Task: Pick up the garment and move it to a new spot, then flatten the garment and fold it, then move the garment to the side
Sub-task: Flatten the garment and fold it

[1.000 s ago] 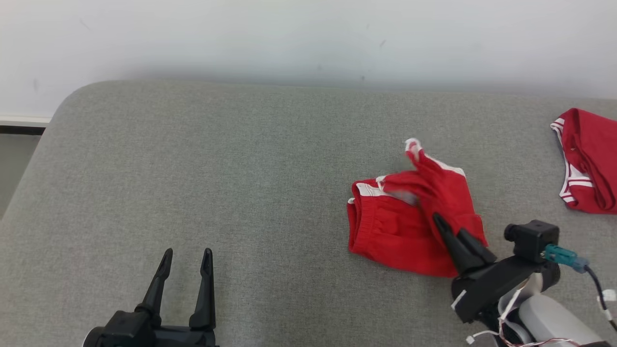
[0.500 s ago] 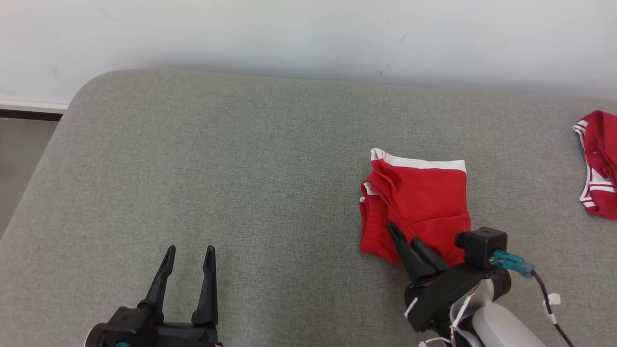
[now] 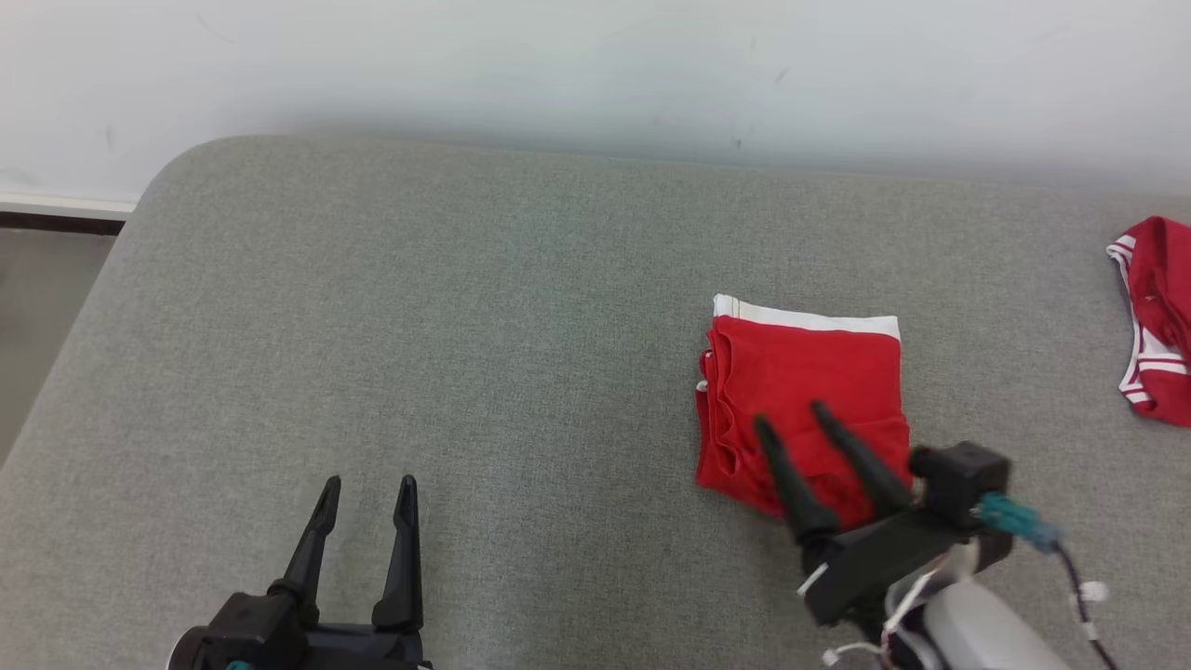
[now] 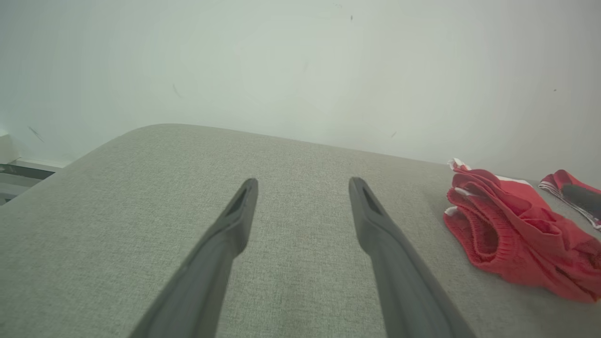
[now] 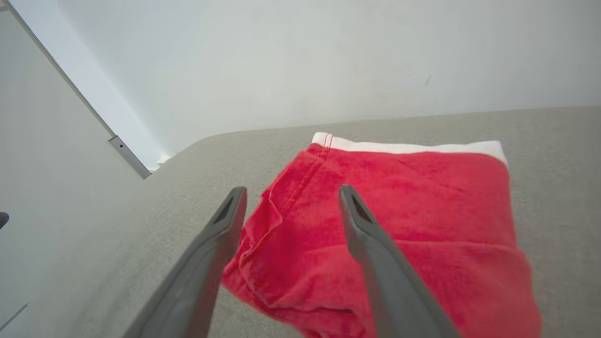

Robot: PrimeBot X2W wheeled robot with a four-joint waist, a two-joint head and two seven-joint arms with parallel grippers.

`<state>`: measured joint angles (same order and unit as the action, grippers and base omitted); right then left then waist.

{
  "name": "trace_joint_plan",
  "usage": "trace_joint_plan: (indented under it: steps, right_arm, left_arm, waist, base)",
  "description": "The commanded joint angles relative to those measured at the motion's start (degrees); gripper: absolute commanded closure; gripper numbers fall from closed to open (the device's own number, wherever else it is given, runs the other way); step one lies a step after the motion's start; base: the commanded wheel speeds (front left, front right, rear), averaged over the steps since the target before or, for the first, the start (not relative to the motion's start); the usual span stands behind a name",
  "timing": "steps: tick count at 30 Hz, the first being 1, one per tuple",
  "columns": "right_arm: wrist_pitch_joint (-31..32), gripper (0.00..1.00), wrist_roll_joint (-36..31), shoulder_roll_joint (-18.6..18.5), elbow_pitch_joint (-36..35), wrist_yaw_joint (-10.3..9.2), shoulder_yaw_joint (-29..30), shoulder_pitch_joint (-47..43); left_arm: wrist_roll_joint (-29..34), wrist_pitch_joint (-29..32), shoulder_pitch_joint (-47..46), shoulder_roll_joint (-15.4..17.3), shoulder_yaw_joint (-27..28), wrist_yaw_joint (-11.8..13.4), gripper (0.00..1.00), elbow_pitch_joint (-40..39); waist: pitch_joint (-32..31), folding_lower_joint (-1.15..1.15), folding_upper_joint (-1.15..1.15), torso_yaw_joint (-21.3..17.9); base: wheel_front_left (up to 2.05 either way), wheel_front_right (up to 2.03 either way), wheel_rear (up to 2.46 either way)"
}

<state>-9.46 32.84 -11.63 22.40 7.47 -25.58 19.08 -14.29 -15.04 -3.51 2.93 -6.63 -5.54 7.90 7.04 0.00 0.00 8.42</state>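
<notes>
Left hand (image 3: 367,481) down at the near edge, fingers spread, empty. Right hand (image 3: 791,415) over the near side of the red shorts (image 3: 809,368), fingers apart, clamping nothing. Shorts folded into a rough square, white band along the far edge, flat on the gray counter (image 3: 465,326), right of middle.

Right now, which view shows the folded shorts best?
Head view: the shorts lie whole from above, white band at the far edge, only the near edge behind the right gripper. Right wrist view has the shorts closer but crops the near part. Left wrist view gives a low side-on look at the layers.
</notes>
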Motion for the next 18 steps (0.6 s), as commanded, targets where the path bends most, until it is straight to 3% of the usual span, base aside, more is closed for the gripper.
trace_joint_plan:
  steps: [1,11,12,13,14,18]
  right_arm:
    - [-1.7,0.00,0.0,-1.3,-1.0,0.04,1.4,-0.3]
    - [-5.0,0.00,-1.2,-5.1,0.5,0.04,12.3,-2.4]
    - [-5.0,0.25,-1.4,-5.1,1.7,0.04,12.9,-2.3]
    - [-5.0,0.91,-1.5,-5.2,3.0,0.04,13.3,-1.9]
    - [-4.9,1.00,-1.8,-5.3,4.3,0.04,13.4,-1.4]
    - [-5.1,1.00,-3.7,-5.3,9.6,0.04,12.4,1.1]
  left_arm:
    - [-0.3,-0.2,0.3,-0.1,0.5,0.1,0.00,0.1]
    - [0.4,-0.2,1.1,-0.1,1.0,-0.1,0.00,-0.3]
    - [0.4,-0.2,1.0,-0.1,0.9,-0.1,0.00,-0.3]
    - [0.5,-0.2,0.9,-0.1,0.9,-0.2,0.00,-0.2]
    - [0.6,-0.2,0.8,-0.1,0.8,-0.2,0.00,-0.2]
    - [0.9,-0.2,0.3,-0.1,0.5,-0.4,0.00,0.2]
  waist:
    - [-0.4,0.00,0.00,-0.3]
    - [-1.5,0.00,0.00,-0.8]
    - [-1.5,0.00,0.00,-0.7]
    - [-1.6,0.00,0.00,-0.5]
    - [-1.6,0.00,0.00,-0.3]
    - [-1.6,0.00,0.00,0.8]
  base:
    - [0.00,0.00,0.00]
    - [0.00,0.00,0.00]
    - [0.00,0.00,0.00]
    - [0.00,0.00,0.00]
    - [0.00,0.00,0.00]
    - [0.00,0.00,0.00]
